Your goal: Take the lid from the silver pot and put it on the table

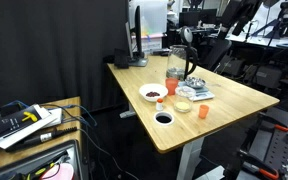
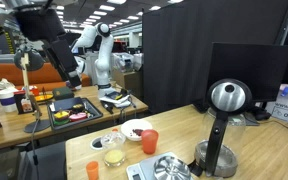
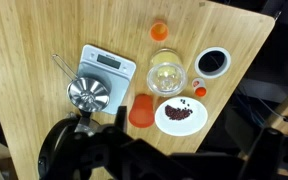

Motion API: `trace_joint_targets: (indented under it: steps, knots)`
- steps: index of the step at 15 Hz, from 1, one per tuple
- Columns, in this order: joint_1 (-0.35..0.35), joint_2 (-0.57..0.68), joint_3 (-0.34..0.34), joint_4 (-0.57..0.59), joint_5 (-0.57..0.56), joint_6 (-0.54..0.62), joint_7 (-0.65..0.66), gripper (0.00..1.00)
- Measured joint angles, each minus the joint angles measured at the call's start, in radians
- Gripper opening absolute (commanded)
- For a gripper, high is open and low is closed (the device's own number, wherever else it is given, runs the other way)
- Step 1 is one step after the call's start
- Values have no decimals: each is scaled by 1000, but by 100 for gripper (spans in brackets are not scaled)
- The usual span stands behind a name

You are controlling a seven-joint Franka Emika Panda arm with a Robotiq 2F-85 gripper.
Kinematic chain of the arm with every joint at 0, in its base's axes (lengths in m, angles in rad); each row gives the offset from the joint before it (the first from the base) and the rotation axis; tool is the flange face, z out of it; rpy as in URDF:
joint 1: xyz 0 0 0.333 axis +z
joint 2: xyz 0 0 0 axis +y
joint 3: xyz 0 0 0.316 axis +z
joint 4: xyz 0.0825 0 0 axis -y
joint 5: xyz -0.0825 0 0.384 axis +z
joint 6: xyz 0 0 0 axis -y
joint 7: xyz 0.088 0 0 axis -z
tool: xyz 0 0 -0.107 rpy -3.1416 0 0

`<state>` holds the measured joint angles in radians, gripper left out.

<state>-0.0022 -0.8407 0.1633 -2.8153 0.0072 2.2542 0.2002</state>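
Wrist view, near edge: gripper (image 3: pixel 102 135) is dark and blurred, but its fingers are spread. Just beyond it stands the silver pot (image 3: pixel 73 101), with the lid (image 3: pixel 90 93) seated on it, knob up, apart from the gripper. The pot is on a kitchen scale (image 3: pixel 111 63). To the side are an orange cup (image 3: pixel 142 110) and a white bowl (image 3: pixel 181 116). Farther off is a white-rimmed cable hole (image 3: pixel 212 62). The rest are on the light wood counter (image 3: pixel 24 50).

Lid (image 3: pixel 91 93): small, round, silvery, central knob; seated on the pot, just ahead of the pincer (image 3: pixel 101 125) and apart from it.
Silver pot (image 3: pixel 74 102): squat, shiny, upright.
Table (image 3: pixel 44 40): light wood top, spread beneath the pincer.
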Motion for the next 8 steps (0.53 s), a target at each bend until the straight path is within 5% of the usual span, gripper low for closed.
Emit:
trace_joint_targets:
  steps: [8]
  knots:
    - [0, 26, -16, 5, -1, -2, -12, 100]
